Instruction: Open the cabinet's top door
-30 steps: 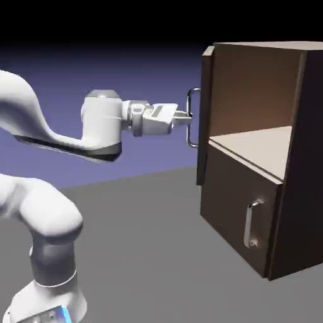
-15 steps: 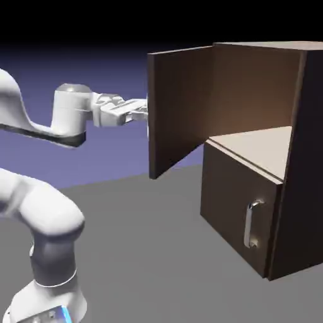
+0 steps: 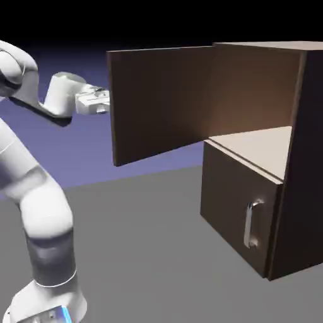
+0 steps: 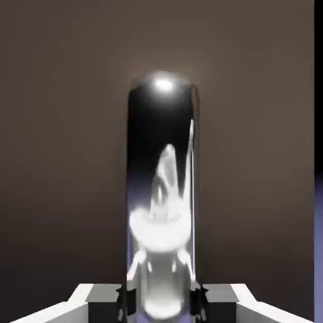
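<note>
The dark brown wooden box-shaped cabinet (image 3: 265,151) stands on the grey table (image 3: 145,252) with its large flat dark brown top door (image 3: 161,101) swung wide open. The white 2-finger gripper (image 3: 106,101) is clamped on that door's long silver bar handle (image 4: 161,189), which fills the hand view between the fingertips (image 4: 104,301).

One cabinet (image 3: 296,158) with two doors: one top door (image 3: 158,101), one lower door (image 3: 236,211). Two silver handles (image 4: 161,189) (image 3: 251,224). One robot arm (image 3: 38,208), one gripper (image 3: 104,101).
</note>
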`<state>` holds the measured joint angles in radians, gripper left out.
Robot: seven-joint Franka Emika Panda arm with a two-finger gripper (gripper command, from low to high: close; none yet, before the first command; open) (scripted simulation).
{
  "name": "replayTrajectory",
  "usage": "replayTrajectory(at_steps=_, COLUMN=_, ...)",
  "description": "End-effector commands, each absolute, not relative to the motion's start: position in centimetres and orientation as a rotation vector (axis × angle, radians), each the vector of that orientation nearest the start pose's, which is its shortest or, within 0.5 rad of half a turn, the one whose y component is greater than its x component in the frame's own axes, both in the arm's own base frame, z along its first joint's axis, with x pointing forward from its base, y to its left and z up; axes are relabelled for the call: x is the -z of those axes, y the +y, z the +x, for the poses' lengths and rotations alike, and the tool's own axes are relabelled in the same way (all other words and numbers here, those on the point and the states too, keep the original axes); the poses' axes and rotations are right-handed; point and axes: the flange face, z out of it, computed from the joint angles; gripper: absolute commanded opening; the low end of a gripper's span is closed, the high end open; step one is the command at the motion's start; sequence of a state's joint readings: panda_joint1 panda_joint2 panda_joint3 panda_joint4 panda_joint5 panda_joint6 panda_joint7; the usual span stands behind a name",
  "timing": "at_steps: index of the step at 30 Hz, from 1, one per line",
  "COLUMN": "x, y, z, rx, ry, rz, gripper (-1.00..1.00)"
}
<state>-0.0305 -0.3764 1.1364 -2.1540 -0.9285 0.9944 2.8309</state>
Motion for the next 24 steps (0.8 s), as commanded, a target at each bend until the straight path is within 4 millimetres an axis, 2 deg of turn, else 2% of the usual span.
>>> replayTrajectory(at_steps=1, x=-52.3, y=32.9, z=23.1, rx=2.431, ry=2.158, rz=-1.28, gripper=-1.0)
replayTrajectory(at_steps=15, x=-52.3, y=37.1, z=23.8, rx=2.465, ry=2.295, rz=-1.191, gripper=-1.0)
replayTrajectory(at_steps=24, x=-52.3, y=41.6, z=25.1, rx=2.494, ry=2.444, rz=-1.083, gripper=-1.0)
